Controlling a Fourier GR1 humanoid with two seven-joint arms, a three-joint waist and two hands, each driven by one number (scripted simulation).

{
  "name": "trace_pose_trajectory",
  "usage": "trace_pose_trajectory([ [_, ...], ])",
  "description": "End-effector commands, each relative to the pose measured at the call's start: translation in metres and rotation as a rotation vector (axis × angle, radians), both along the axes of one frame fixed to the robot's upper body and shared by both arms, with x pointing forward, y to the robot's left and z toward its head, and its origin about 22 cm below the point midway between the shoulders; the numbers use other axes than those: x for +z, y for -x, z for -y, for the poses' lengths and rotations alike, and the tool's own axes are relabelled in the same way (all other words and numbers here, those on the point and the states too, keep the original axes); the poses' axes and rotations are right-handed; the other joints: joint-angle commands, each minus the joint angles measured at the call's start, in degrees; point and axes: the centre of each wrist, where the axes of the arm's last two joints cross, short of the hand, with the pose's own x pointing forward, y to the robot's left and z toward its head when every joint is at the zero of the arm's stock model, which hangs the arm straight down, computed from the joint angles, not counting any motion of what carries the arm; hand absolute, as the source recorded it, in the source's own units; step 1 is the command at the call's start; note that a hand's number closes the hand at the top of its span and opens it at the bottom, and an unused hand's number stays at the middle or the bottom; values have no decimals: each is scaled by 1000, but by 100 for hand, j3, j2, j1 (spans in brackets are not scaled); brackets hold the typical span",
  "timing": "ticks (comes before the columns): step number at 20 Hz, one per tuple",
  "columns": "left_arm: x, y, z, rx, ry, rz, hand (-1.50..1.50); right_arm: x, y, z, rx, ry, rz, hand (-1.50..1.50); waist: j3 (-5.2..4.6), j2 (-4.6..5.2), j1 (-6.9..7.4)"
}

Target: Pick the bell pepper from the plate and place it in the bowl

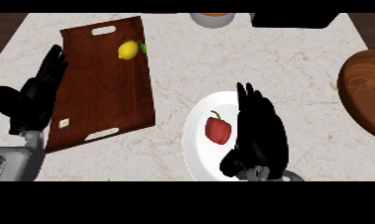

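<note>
Sitting on the white plate (196, 139), left of centre, is the red bell pepper (218, 130), green stem pointing up the view, nothing gripping it. Right hand (258, 134) lies over the plate's right half, just beside the pepper, fingers straight and close together pointing away from the robot, thumb tucked low near the plate's near edge; can't tell if the hand touches the pepper or the plate. Left hand (38, 96) is at the left edge of the view, fingers straight and relaxed, pointing up, alongside the left rim of the wooden tray (102, 99); holding nothing. Tray is dark wood with two cut-out handles, lying tilted on the pale marble counter (219, 64), well left of the plate. A lemon (129, 50) sits on the tray's far end, with a small green thing (144, 47) touching its right side. Small white tag (64, 124) near the tray's near left corner. Wooden bowl (359, 89) is at the right edge, partly cut off, well apart from the plate. Grey round container (212, 20) and a dark block (293, 20) sit at the far edge of the counter, both cropped.
</note>
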Motion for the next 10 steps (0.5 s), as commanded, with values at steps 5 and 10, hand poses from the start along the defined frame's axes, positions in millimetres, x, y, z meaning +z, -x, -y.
trace_pose_trajectory([
  [5,2,1,-4,-4,2,-2,0,-6,-19,-18,-126,166,-250,-150,5,-19,-28],
  [10,2,0,-12,17,4,13,0,0,-42,-26,-127,271,-129,-150,7,-10,-54],
])
